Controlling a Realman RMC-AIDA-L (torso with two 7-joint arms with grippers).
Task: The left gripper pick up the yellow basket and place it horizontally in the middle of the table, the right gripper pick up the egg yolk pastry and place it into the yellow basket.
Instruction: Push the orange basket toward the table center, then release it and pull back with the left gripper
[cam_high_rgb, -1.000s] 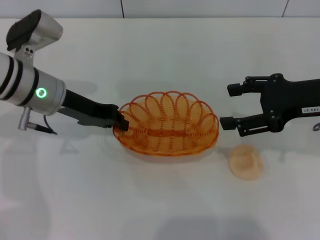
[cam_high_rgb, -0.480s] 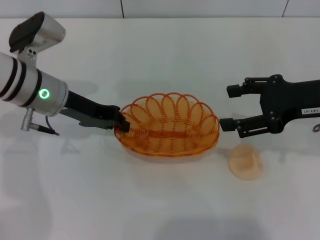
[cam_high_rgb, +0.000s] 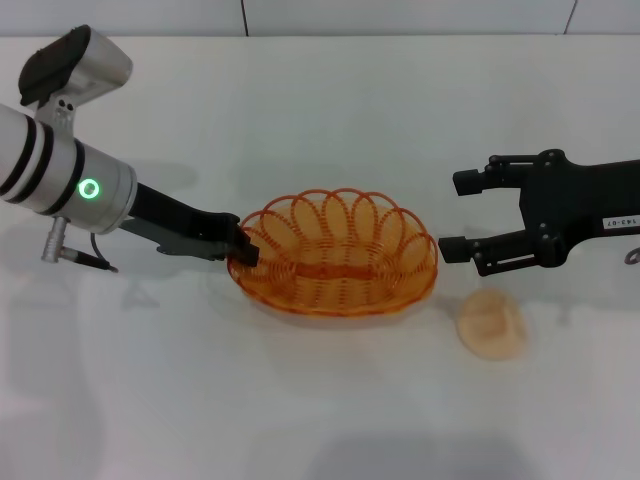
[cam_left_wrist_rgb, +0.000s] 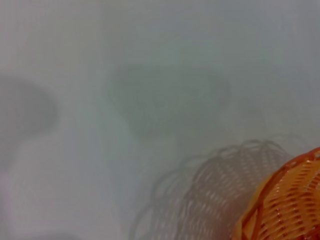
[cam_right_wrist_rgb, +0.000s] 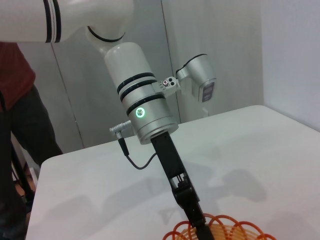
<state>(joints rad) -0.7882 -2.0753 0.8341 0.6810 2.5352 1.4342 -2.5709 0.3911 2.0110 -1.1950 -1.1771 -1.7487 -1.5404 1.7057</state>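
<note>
The yellow basket (cam_high_rgb: 335, 252) lies lengthwise across the middle of the white table (cam_high_rgb: 330, 110). My left gripper (cam_high_rgb: 243, 250) is shut on the basket's left rim. I cannot tell whether the basket rests fully on the table. My right gripper (cam_high_rgb: 455, 214) is open and empty, just right of the basket. The egg yolk pastry (cam_high_rgb: 492, 323) lies on the table just in front of the right gripper. The left wrist view shows one edge of the basket (cam_left_wrist_rgb: 290, 205) and its shadow. The right wrist view shows the left gripper (cam_right_wrist_rgb: 197, 220) on the basket rim (cam_right_wrist_rgb: 227, 227).
The table's back edge meets a grey wall (cam_high_rgb: 400, 15). A person in dark red (cam_right_wrist_rgb: 12, 115) stands to the left of the table in the right wrist view.
My left gripper and the basket have hardly moved. The right arm and the pastry have not moved.
</note>
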